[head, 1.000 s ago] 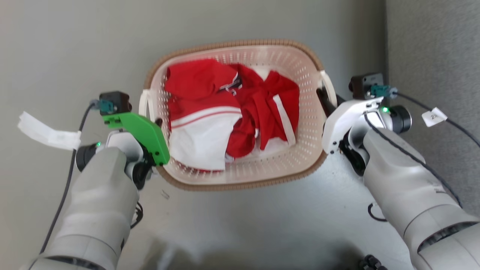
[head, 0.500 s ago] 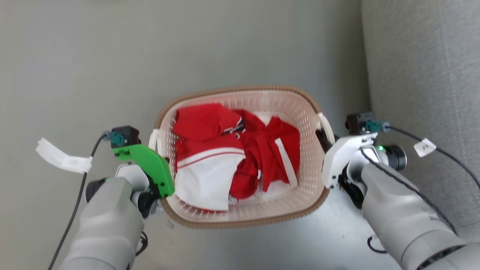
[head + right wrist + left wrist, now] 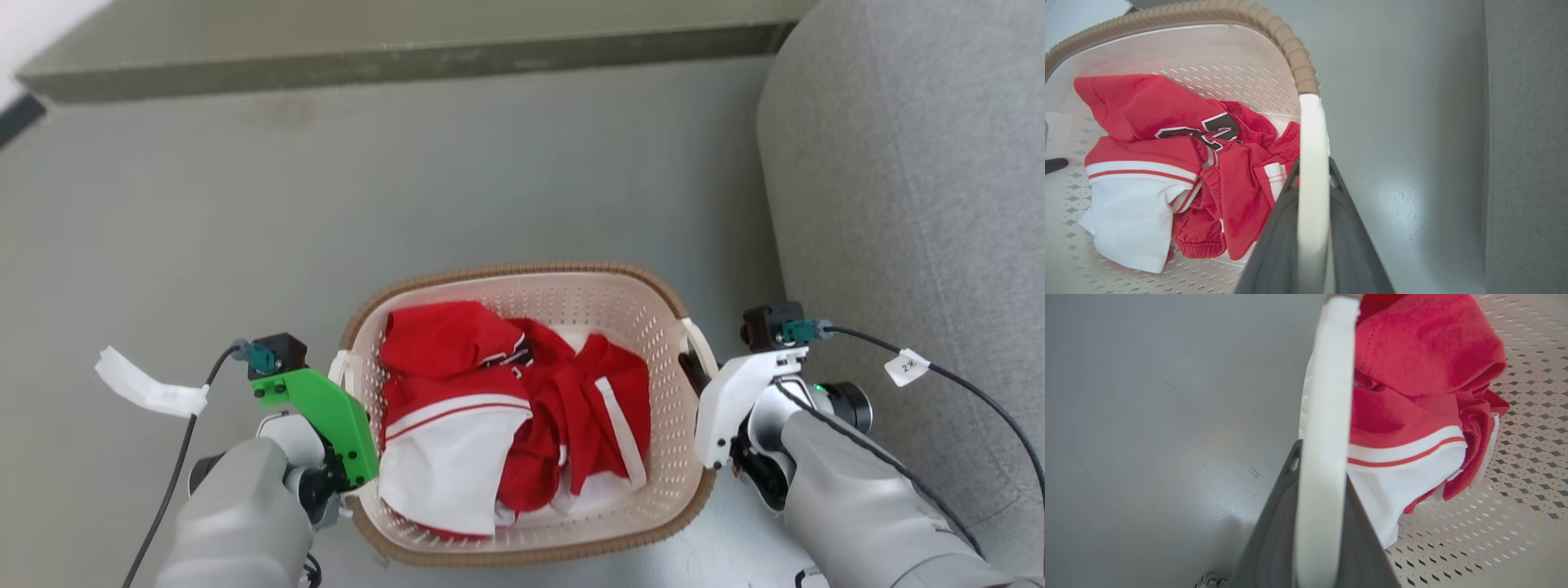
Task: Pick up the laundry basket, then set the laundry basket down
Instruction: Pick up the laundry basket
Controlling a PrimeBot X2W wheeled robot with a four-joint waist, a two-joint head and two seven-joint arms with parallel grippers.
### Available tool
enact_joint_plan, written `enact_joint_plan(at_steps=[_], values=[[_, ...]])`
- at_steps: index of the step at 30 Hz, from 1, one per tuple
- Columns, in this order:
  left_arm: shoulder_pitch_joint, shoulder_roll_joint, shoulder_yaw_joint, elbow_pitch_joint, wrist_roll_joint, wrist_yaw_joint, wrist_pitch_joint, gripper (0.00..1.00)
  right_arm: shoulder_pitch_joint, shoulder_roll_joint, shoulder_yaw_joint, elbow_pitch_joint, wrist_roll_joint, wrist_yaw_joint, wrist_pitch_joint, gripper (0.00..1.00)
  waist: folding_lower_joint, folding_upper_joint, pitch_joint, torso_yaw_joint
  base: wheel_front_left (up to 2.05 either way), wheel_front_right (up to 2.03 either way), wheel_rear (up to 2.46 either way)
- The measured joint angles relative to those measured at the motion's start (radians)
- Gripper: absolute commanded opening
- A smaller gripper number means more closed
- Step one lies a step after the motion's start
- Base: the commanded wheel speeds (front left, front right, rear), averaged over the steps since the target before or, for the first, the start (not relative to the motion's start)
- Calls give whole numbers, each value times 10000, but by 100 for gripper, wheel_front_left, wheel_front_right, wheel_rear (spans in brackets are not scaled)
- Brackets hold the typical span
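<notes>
Where the two arms reach it, the laundry basket (image 3: 522, 269) sits between them over the grey floor (image 3: 490, 163), near a grey upholstered seat (image 3: 914, 204) on the robot's right. Contact between base and floor cannot be confirmed.

Contents: red and white clothes (image 3: 490, 400), crumpled in one heap. A red garment with dark lettering lies on top. A white panel with a red stripe lies toward the robot's left.

Basket body: cream-white plastic, perforated walls and base, rounded-rectangular, upright, with a brown woven-look rim.

Left pincer (image 3: 1321, 473): both dark fingers pinch the white left handle (image 3: 1327, 396), one on each face.

Right pincer (image 3: 1313, 171): both fingers pinch the white right handle (image 3: 1312, 130) in the same way.
</notes>
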Motion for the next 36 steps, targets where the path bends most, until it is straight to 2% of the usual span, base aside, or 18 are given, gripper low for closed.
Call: enact_joint_plan(at_steps=[19,36], values=[[916,13,6,167,-274,0,704,0,842,-19,602,-167,951,-21,1047,0,0,0,-1748,-73,0,0,0],[1423,10,-67,215,-303,0,1057,0,1402,15,779,54,1678,-21,1755,0,0,0,-2649,-361,0,0,0]])
